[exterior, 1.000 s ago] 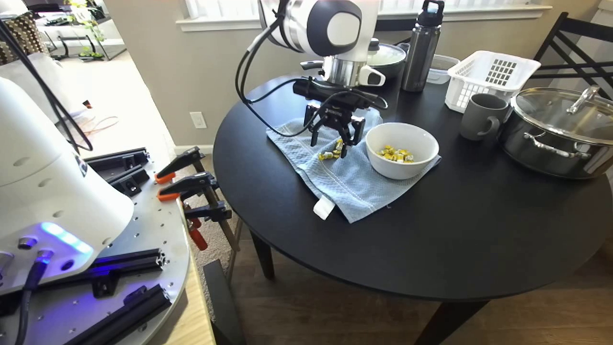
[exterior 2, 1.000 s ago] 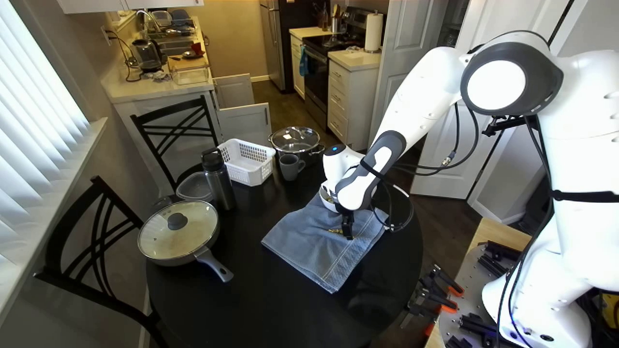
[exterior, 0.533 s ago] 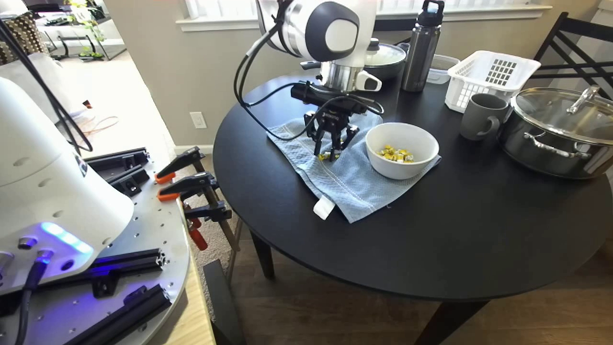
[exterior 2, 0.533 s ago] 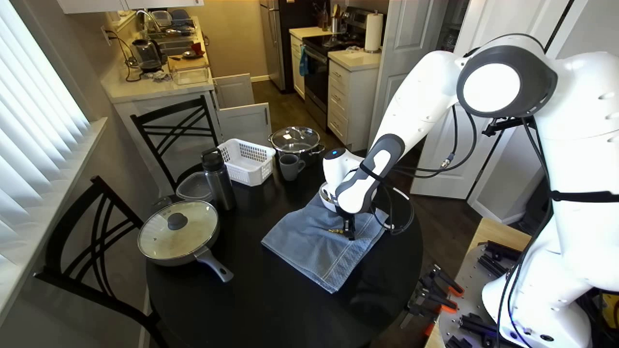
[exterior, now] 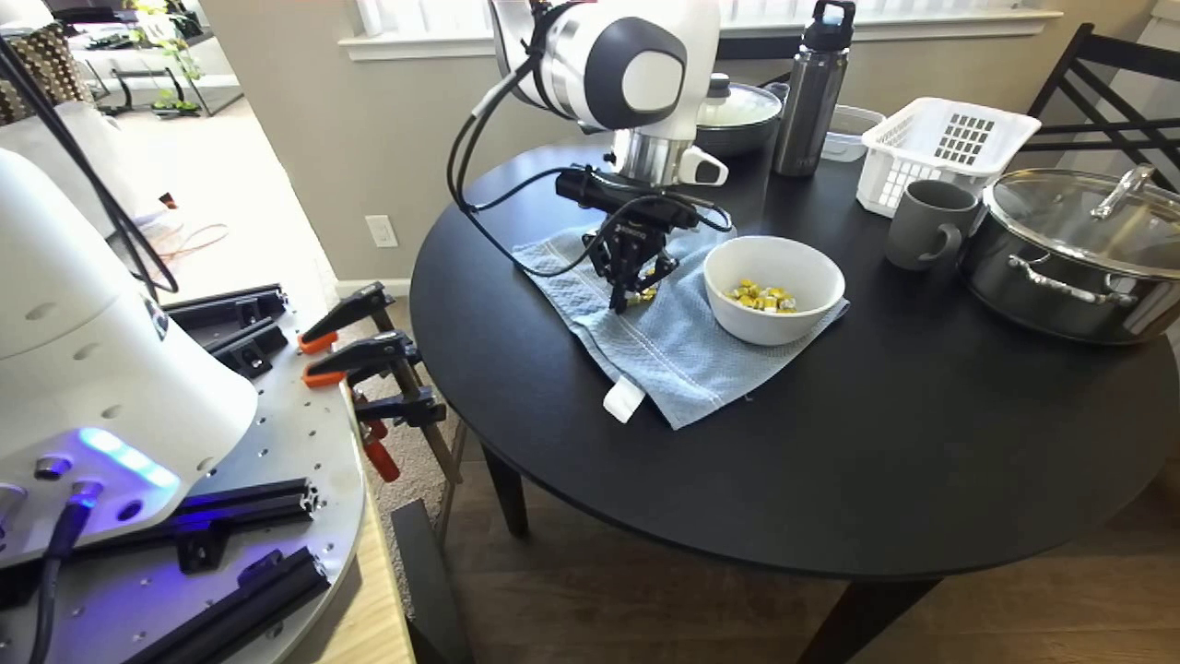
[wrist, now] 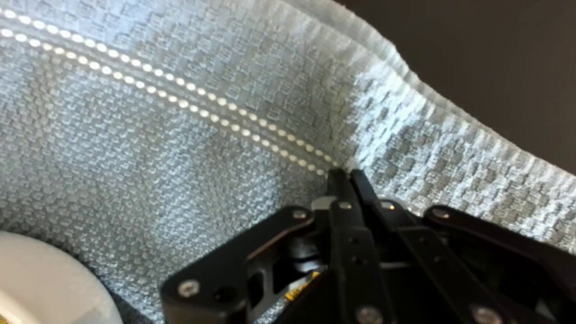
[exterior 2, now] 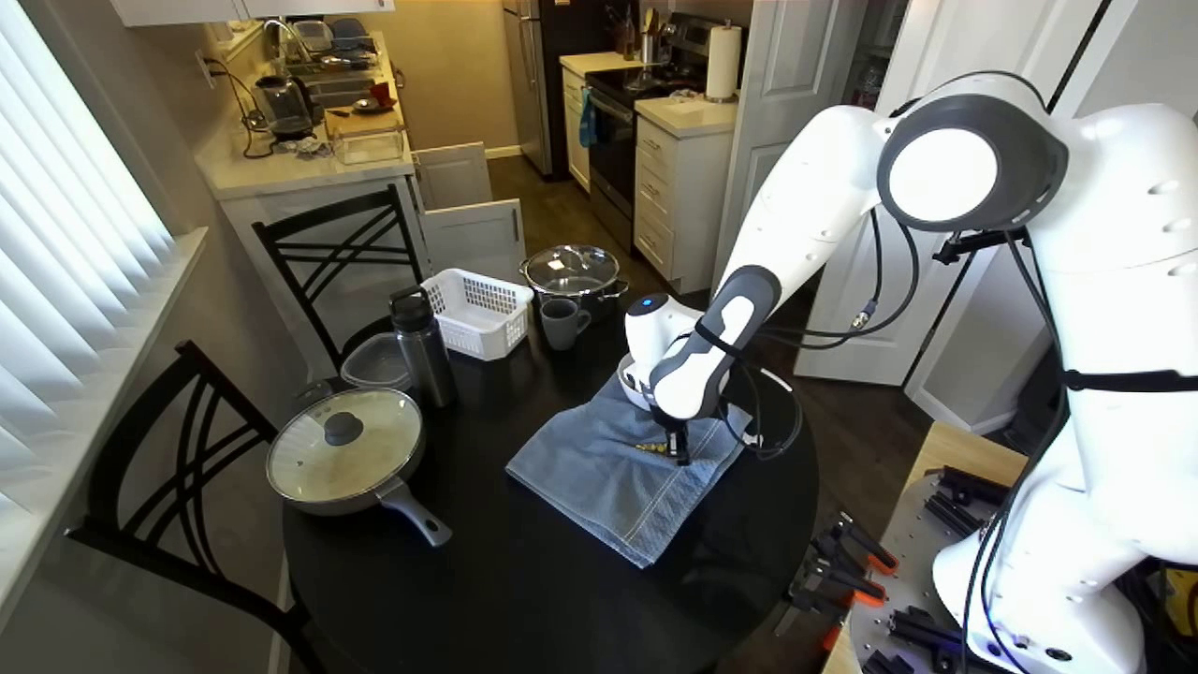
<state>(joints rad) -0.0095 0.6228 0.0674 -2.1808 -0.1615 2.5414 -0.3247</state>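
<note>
Yellow and silver are the shiny wrapped candies (exterior 2: 651, 447), lying inward from the tagged edge of the blue towel (exterior: 684, 355), beside my narrowly closed pincer (wrist: 345, 172).

Round black dining table (exterior: 922, 443), in both exterior views. Spread across part of it, a folded light-blue towel (exterior: 682, 369) with a white tag (exterior: 623, 398) at its edge. Elsewhere, directly on the tabletop: a glass-lidded frying pan (exterior 2: 346, 459), a tall black-capped steel water bottle (exterior: 809, 115) just beside it, a clear plastic container (exterior: 841, 148), a white plastic basket (exterior 2: 482, 335), a grey mug (exterior: 931, 226), and, just beside the mug, a glass-lidded metal pot (exterior: 1069, 258).
</note>
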